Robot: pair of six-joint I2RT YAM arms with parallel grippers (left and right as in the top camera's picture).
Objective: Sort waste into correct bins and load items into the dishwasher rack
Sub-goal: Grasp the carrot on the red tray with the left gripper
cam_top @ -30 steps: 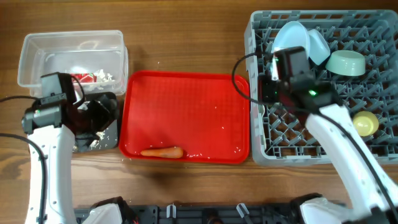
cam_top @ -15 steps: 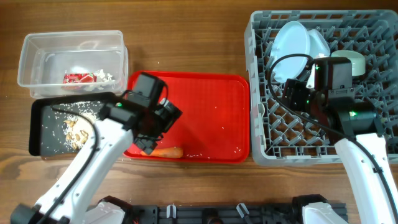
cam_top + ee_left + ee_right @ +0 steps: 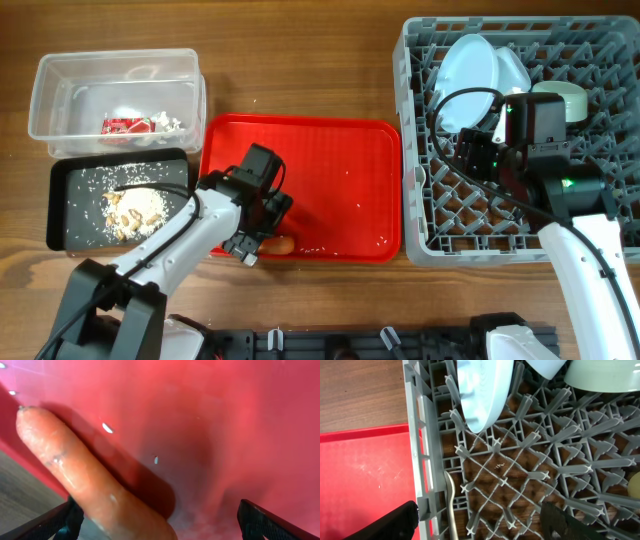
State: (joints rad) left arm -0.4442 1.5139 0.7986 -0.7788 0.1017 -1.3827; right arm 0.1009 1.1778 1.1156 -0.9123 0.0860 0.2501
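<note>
**A:** Grey pegged plastic dishwasher rack [image 3: 413,200] is being hovered over by the right gripper [image 3: 480,522]. Its jaws are being kept spread, with nothing between them. The light blue round plate [image 3: 482,390] is being propped upright by pegs.

**B:** And the big red serving tray [image 3: 330,180]?

**A:** The small orange carrot [image 3: 85,480] is being cradled against its near rim. The left gripper [image 3: 157,515] is being held low over it, jaws wide so the carrot fits between; nothing is being gripped yet.

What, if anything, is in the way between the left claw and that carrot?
Nothing visible. The open left gripper sits right at the carrot, which lies on the red tray between its fingers.
</note>
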